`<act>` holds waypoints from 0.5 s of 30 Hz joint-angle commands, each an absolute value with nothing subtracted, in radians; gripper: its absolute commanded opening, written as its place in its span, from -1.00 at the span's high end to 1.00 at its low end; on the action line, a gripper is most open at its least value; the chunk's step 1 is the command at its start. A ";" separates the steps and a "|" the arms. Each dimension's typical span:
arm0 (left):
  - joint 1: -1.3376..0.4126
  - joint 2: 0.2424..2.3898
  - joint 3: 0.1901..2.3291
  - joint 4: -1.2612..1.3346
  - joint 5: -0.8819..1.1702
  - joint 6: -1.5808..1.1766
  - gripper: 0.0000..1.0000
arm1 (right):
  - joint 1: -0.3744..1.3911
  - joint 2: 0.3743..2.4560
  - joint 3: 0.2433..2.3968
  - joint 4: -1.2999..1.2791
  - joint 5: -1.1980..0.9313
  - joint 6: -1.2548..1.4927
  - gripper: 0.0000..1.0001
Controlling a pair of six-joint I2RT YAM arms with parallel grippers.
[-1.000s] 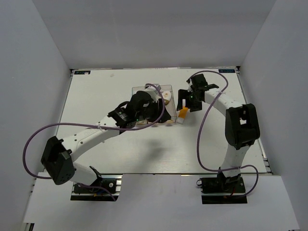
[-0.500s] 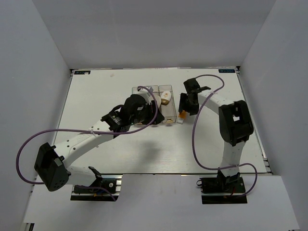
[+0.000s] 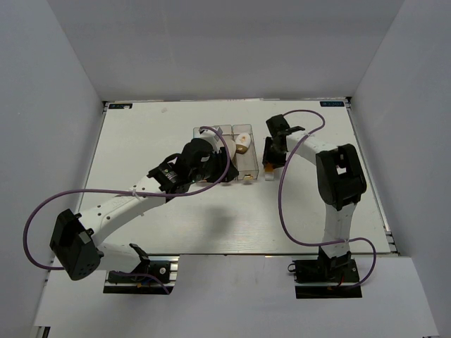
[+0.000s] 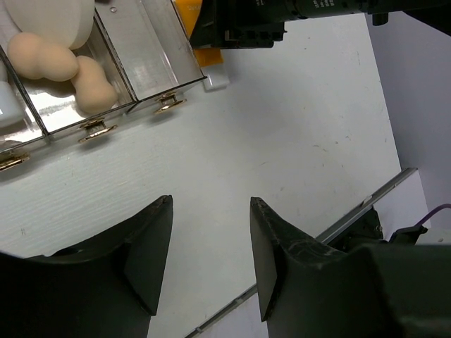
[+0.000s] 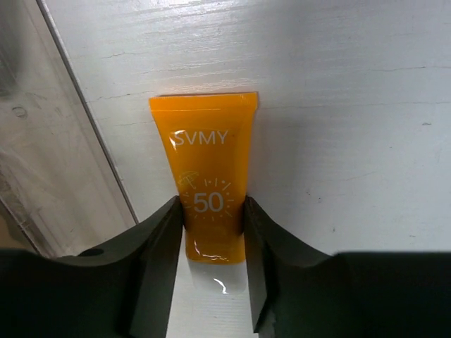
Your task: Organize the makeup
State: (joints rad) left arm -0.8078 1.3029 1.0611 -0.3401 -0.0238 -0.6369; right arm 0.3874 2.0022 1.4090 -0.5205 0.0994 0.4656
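An orange tube [image 5: 208,169] printed "50" lies flat on the table just right of the clear tray [image 5: 49,162]. My right gripper [image 5: 211,204] is shut on it, a finger pressed against each side near the cap end. In the left wrist view the tube's white cap [image 4: 217,79] pokes out under the right gripper. Two beige sponges [image 4: 44,56] [image 4: 95,86] and a round pale puff [image 4: 62,17] lie in the tray [image 4: 151,53]. My left gripper [image 4: 210,202] is open and empty above bare table near the tray's front edge.
From above, the tray [image 3: 243,130] sits mid-table with the left gripper [image 3: 217,171] at its near side and the right gripper [image 3: 269,163] at its right side. The tray compartment nearest the tube holds a pale, tan-tipped sponge. Grey walls enclose the table.
The right gripper came down over the orange tube and closed from wide open onto its sides. The left arm shifted slightly left early on, then held still.
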 commanded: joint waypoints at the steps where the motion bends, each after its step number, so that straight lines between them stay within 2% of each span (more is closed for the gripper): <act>1: -0.805 1.258 1.065 -0.347 -0.041 -0.641 -0.15 | 0.385 2.005 1.381 -0.514 0.143 0.434 0.19; 2: -0.805 1.253 1.062 -0.344 -0.046 -0.643 -0.15 | 0.384 1.999 1.378 -0.511 0.147 0.419 0.30; 8: -0.805 1.220 1.043 -0.345 -0.060 -0.652 -0.15 | 0.374 1.873 1.316 -0.379 0.183 0.205 0.42; 12: -0.805 1.201 1.019 -0.336 -0.067 -0.655 -0.15 | 0.374 1.717 1.262 -0.224 0.066 0.025 0.42; 15: -0.805 1.196 1.014 -0.331 -0.074 -0.655 -0.15 | 0.385 1.686 1.299 -0.199 -0.064 -0.028 0.45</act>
State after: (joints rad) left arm -0.8074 1.2274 1.0218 -0.3370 -0.0505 -0.6491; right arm 0.3752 1.7668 1.2522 -0.3378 0.0650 0.1040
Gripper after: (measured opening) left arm 0.577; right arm 0.298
